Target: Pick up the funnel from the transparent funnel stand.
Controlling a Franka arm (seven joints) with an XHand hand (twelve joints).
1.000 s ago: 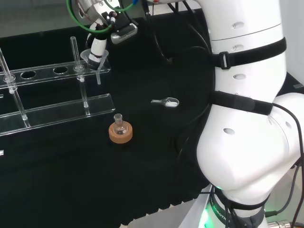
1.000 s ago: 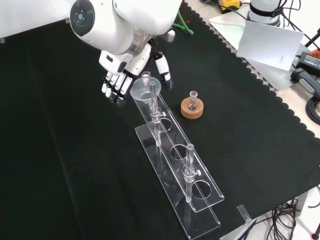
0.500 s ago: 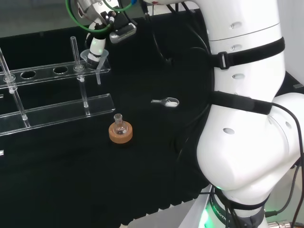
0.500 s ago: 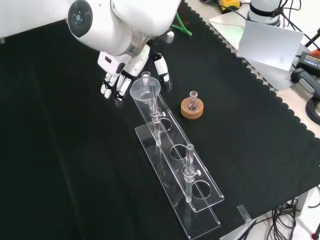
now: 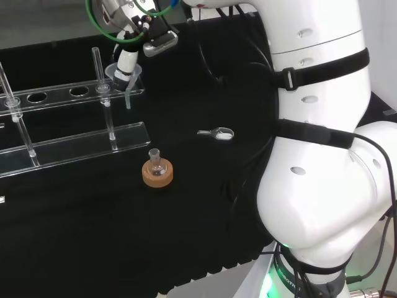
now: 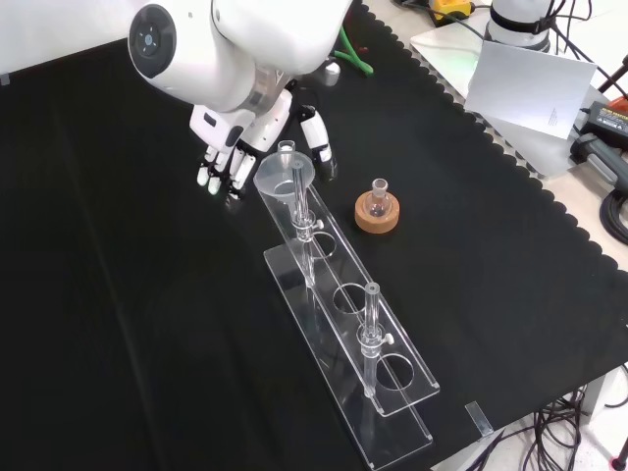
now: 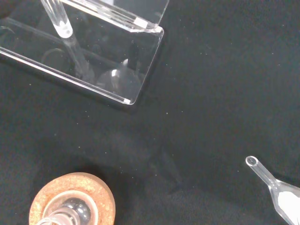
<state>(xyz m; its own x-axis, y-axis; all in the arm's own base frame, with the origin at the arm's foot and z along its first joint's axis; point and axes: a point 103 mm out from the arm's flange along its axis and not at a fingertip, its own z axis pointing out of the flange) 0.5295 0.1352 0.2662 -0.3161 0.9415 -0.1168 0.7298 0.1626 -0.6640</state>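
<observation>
The clear funnel [image 6: 284, 176] sits in the end hole of the transparent stand [image 6: 392, 391], its stem hanging down through the upper shelf. In the head view the funnel [image 5: 121, 72] is at the right end of the stand [image 5: 74, 146]. The hand [image 6: 234, 145] hangs just behind the funnel, with relaxed fingers [image 6: 212, 173] on one side and the thumb [image 6: 319, 147] on the other, apart from the rim. A white finger [image 5: 127, 59] reaches the funnel's mouth from above in the head view. The wrist view looks past a clear stem [image 7: 58, 19] to the stand's end [image 7: 123, 89].
A small flask on a cork ring [image 6: 378, 212] stands right of the stand in the front view, [image 5: 156, 171] in the head view. A clear scoop with white powder [image 5: 218, 132] lies on the cloth. Two upright rods [image 6: 371, 324] rise from the stand.
The hand has drifted slightly left and down in the front view, staying spread around the funnel. The funnel stays in the stand.
</observation>
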